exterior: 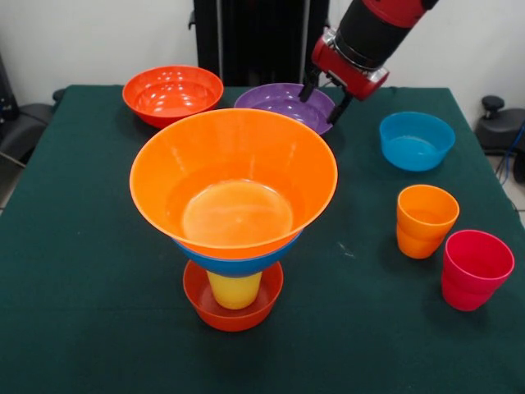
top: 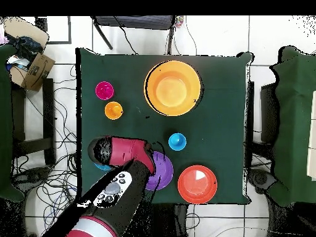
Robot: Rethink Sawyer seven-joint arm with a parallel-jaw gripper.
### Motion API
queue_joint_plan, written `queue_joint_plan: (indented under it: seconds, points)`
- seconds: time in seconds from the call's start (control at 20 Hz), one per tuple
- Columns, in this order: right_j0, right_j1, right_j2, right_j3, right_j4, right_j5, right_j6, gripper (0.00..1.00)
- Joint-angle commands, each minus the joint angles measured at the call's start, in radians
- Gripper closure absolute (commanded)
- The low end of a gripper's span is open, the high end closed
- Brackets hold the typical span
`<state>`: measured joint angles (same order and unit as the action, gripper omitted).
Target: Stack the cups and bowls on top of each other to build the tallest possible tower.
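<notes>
We see the tower [exterior: 234, 238] standing upright near the table's front edge, its long axis vertical and every mouth facing up. It counts four pieces: a large light orange bowl [exterior: 234, 180] on top, a blue bowl [exterior: 238, 264] nested under it, a yellow cup [exterior: 235, 290] below that, and a small red-orange bowl [exterior: 234, 310] as the base. Loose on the green table [exterior: 82, 246] we count three bowls: a red-orange bowl [exterior: 173, 93] and a purple bowl [exterior: 285, 105] toward the back, and a teal-blue bowl [exterior: 417, 140] to the right. Two cups stand upright at the right, orange [exterior: 426, 220] and pinkish red [exterior: 476, 268], just beside each other near the table's right edge. The gripper [exterior: 323, 102] hangs over the purple bowl's rim, its two fingers spread and holding nothing. Open cloth lies left of the tower and between the tower and the cups
</notes>
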<state>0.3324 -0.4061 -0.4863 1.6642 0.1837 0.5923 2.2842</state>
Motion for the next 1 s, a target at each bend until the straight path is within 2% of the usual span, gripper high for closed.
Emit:
queue_joint_plan:
  seconds: [0.05,0.6,1.0]
  points:
    - [-0.004,0.017,0.163,0.107,0.048,-0.056,0.161,0.00]
    - [0.012,0.040,0.185,0.127,0.059,-0.139,0.175,0.00]
    - [0.019,0.031,0.189,0.134,0.058,-0.180,0.175,0.00]
